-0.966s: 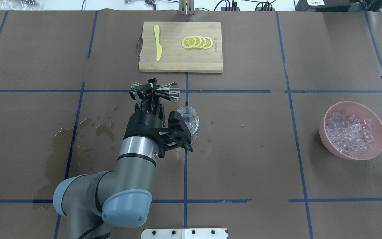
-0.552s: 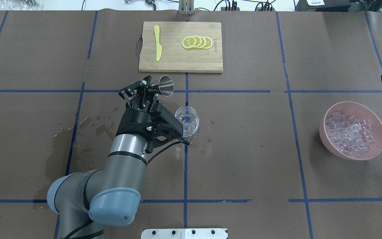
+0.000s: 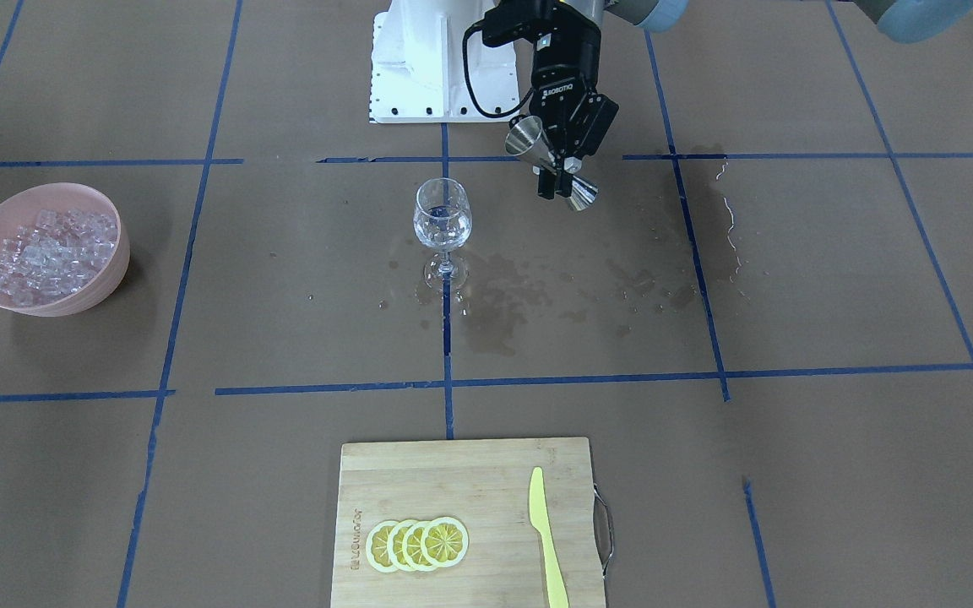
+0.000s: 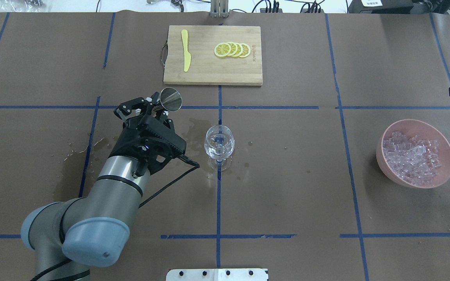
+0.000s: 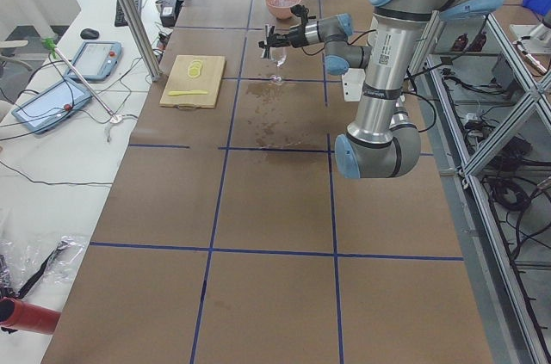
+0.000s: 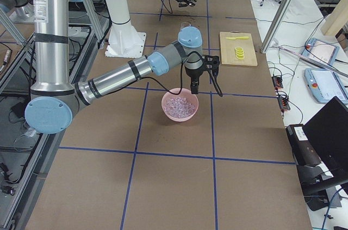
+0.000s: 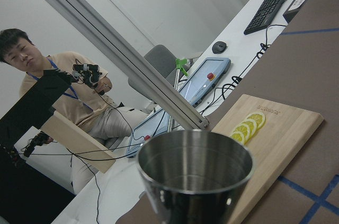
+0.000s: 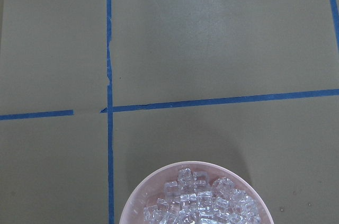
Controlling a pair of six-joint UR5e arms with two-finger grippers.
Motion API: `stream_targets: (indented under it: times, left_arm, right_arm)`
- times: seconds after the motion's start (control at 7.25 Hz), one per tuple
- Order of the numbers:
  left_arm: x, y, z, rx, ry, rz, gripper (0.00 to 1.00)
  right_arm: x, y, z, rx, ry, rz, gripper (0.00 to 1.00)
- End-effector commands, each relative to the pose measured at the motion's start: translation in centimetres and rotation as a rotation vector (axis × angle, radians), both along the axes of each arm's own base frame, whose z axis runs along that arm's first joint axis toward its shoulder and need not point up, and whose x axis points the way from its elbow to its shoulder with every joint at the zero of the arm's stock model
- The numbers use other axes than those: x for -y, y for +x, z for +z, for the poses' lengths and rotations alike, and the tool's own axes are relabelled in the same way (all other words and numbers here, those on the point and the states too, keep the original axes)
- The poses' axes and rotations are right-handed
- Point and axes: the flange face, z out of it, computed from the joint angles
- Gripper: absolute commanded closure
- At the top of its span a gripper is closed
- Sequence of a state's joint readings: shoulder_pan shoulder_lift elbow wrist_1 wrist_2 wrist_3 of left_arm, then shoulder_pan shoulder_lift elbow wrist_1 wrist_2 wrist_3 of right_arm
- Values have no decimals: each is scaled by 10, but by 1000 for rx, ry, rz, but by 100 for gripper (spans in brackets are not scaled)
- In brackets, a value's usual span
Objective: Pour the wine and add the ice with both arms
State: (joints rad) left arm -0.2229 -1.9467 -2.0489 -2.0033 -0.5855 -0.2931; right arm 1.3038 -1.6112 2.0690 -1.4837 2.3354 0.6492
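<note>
Jigger point(image 4: 171, 99) clamped in left gripper point(image 3: 559, 171), near glass point(image 4: 219, 145); right gripper point(image 6: 194, 85) (near ice point(image 6: 179, 106)) open and empty.

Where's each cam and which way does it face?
Front: across table, looking back and down; left gripper holds jigger.
Overhead: behind left arm, looking forward and down; glass.
Left: table end; left arm nearest.
Right: opposite end; right arm nearest, by bowl.
Left wrist: past jigger to board.
Right wrist: down onto ice; no body.
Front and overhead share glass.
</note>
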Motion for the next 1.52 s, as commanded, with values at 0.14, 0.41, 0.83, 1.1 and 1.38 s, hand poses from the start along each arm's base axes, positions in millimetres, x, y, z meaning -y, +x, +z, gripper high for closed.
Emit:
stream_targets:
  times: [0.14, 0.41, 0.83, 1.1, 1.38]
  left_arm:
    - [-13, -44, 45, -120, -74, 33, 100]
    - [-20, -80, 58, -272, -99, 19, 100]
    - [-21, -97, 104, -323, -176, -28, 100]
    - [-19, -98, 106, -327, -181, -35, 100]
    - [-20, -98, 113, -349, -199, -43, 100]
  right_arm:
    - [-5, -26, -4, -47, 16, 15, 0]
    - [-30, -53, 21, -79, 92, 8, 0]
    - [-47, -95, 35, -134, 123, -46, 0]
    - [-61, -95, 78, -107, 190, -50, 0]
    - [-61, -107, 95, -111, 183, -76, 0]
